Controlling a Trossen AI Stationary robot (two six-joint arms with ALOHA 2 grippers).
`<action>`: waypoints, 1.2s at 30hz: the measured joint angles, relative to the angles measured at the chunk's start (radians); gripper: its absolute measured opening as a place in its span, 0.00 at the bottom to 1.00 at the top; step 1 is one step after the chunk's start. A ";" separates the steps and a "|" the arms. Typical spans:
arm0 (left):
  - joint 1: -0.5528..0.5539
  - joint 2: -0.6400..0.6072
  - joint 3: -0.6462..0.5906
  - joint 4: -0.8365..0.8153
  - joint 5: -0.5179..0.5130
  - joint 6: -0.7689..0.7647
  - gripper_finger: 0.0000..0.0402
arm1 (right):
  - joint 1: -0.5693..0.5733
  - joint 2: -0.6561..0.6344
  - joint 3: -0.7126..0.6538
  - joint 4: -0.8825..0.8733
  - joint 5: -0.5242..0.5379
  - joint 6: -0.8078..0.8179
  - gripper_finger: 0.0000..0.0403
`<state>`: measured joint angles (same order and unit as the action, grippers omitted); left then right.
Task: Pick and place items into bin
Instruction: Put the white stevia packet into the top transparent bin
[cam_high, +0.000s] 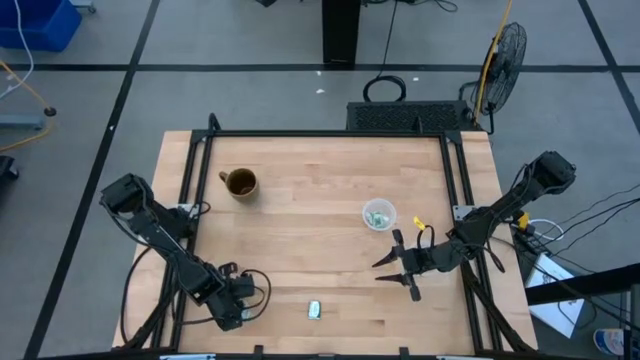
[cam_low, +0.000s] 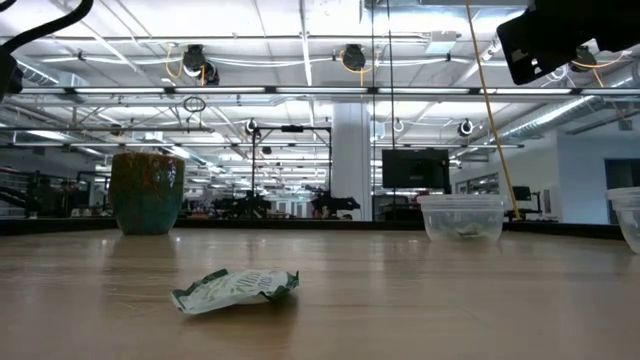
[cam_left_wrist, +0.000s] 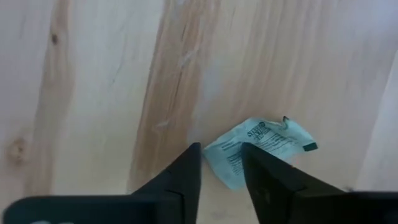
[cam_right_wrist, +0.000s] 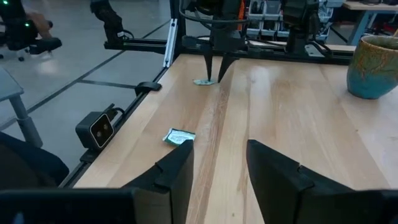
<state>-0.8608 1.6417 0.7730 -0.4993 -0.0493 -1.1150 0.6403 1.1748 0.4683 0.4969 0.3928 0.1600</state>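
At the tabletop's (cam_high: 320, 215) near edge, a packet (cam_high: 314, 310) lies at three o'clock of the left claw (cam_high: 262, 291), fingers apart; the right claw (cam_high: 392, 266), also apart, hangs farther off.

You are looking at a crumpled pale green-teal packet (cam_high: 314, 309) lying flat on the wooden table (cam_high: 320, 190) near its front edge. More packets (cam_high: 378, 215) are sitting inside the clear round bin (cam_high: 378, 205) toward the table's right side.
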 joint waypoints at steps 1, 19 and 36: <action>0.000 0.000 0.000 -0.009 -0.003 0.014 0.28 | 0.000 0.000 0.000 0.000 0.000 -0.002 0.35; 0.184 -0.022 0.112 -0.021 -0.334 0.203 0.02 | -0.082 0.000 0.000 -0.004 0.053 0.021 0.34; 0.743 0.012 0.394 0.517 -0.203 1.108 0.01 | 0.069 0.063 -0.068 -0.108 0.012 0.330 0.33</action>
<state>-0.1177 1.6532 1.1673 0.0178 -0.2526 -0.0065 0.7094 1.2374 0.4000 0.3885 0.4051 0.4896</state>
